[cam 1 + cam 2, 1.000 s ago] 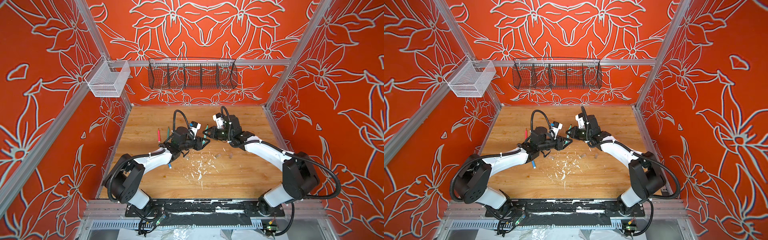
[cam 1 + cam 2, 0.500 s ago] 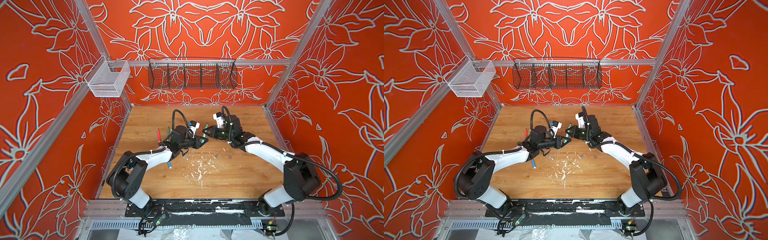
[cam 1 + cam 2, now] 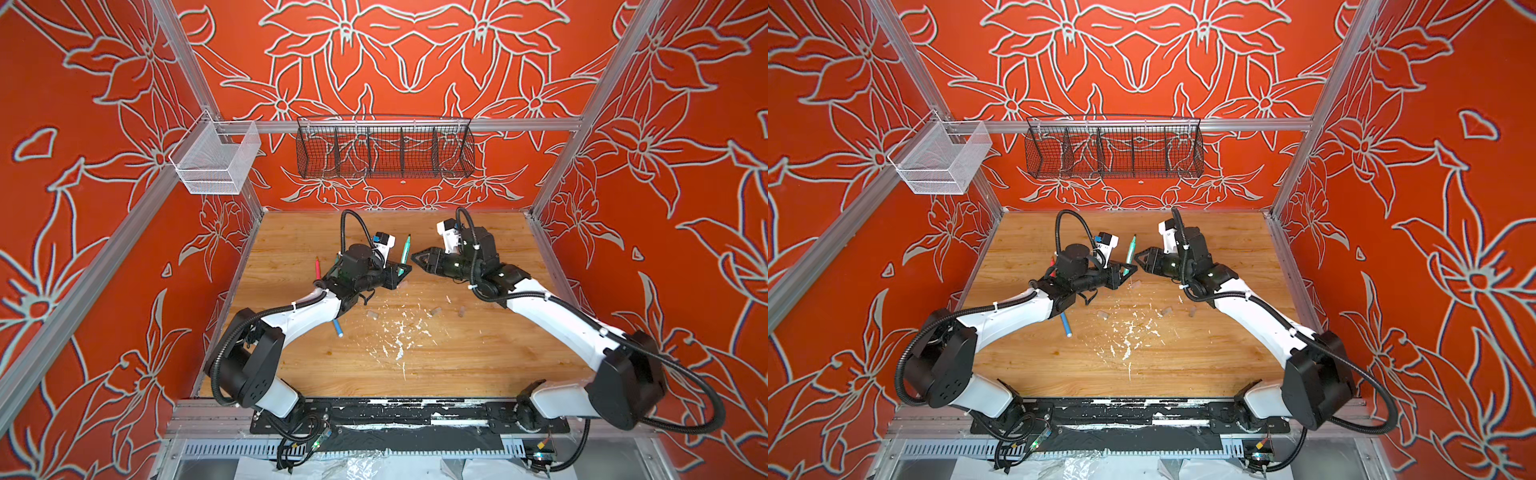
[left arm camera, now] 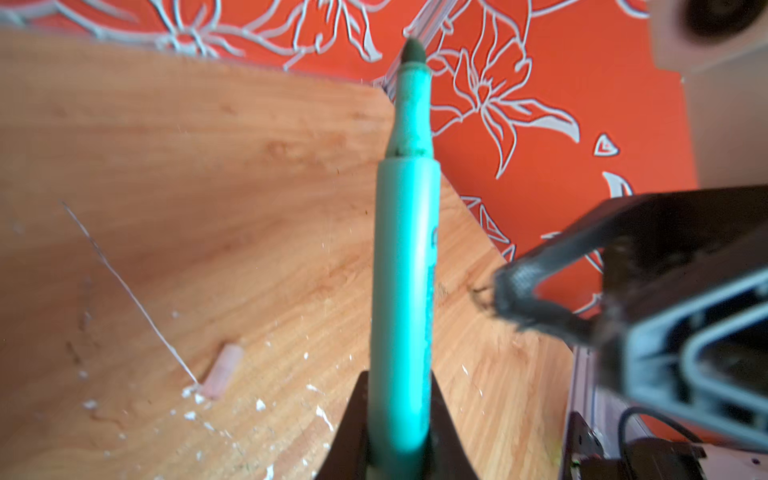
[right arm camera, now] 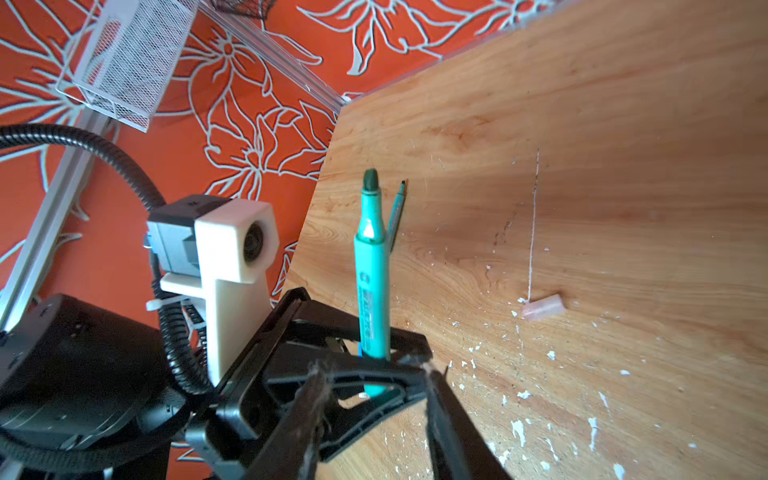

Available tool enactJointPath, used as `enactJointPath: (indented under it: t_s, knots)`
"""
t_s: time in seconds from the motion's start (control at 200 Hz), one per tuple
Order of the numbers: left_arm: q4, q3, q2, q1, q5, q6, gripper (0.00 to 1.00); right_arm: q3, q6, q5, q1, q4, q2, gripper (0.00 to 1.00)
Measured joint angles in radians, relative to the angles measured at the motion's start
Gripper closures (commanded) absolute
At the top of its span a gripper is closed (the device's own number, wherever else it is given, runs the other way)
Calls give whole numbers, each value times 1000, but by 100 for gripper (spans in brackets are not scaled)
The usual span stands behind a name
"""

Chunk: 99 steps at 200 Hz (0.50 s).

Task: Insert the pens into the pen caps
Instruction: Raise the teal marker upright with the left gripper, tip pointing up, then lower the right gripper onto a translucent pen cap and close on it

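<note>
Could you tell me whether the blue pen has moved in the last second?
No: the blue pen lies just as far left of the nearest cap.

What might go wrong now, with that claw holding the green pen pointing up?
The left gripper pinches the green pen only near its bottom end, so any push on its tip might tilt it or make it slip. The right gripper, open and empty, sits close beside the pen and might bump it. The caps lie flat near white flecks, small and perhaps hard to grab.

R fingers (image 5: 444, 415) released green pen (image 5: 372, 291) to L fingers (image 4: 353, 428).
</note>
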Motion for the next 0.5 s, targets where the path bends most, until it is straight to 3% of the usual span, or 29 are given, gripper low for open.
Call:
enactJointPath:
  t_s: [0.24,0.495]
  knots:
    - [-16,18,-85,-6,-57,135,100,16,-85,274,-1,-201,-136,61]
    - [-95,-2,-131,-124,-87,264,100,-58,-87,396,-6,-340,-35,63]
